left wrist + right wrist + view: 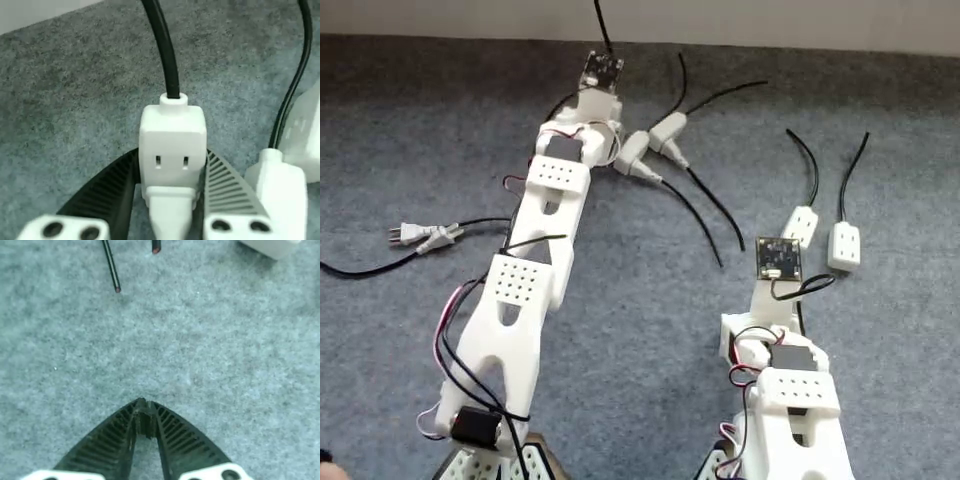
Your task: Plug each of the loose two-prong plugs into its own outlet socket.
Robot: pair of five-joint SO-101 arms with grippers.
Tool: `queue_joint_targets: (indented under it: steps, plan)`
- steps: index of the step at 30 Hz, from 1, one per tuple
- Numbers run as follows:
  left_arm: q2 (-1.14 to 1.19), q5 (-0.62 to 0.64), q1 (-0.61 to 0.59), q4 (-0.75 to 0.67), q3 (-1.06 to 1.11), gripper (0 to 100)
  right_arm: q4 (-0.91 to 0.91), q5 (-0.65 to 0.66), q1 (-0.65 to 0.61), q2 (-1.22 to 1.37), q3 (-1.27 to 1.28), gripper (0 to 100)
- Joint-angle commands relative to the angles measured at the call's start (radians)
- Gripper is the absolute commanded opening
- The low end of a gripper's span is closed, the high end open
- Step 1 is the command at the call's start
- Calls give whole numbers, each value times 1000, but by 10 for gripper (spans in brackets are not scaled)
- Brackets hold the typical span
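Your left gripper (pixel 172 156) pinches a white outlet socket (pixel 172 127), possibly with a plug (pixel 170 215) seated; your right gripper (pixel 145 415) is pressed together above grey carpet (pixel 210 340).

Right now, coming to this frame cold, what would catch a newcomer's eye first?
The left gripper is clamped on a white outlet socket with a black cord, at the far side of the grey carpet, next to a second white connector. Two loose two-prong plugs lie together to the left of that arm. Two bare sockets sit just ahead of the right gripper, which is shut on nothing.
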Motion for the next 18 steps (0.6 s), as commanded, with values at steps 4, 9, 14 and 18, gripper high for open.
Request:
queue_joint_targets:
  steps: [4,9,14,18]
  plan:
    - [15,-37,-33,212,-163,220,-18,-2,8,-13,-4,8]
    - [-65,-40,-82,293,-209,236,-18,-2,8,-13,-4,8]
    - [-209,-41,-134,381,-211,236,-18,-2,8,-13,-4,8]
    - [-337,-41,-160,509,-211,236,-18,-2,8,-13,-4,8]
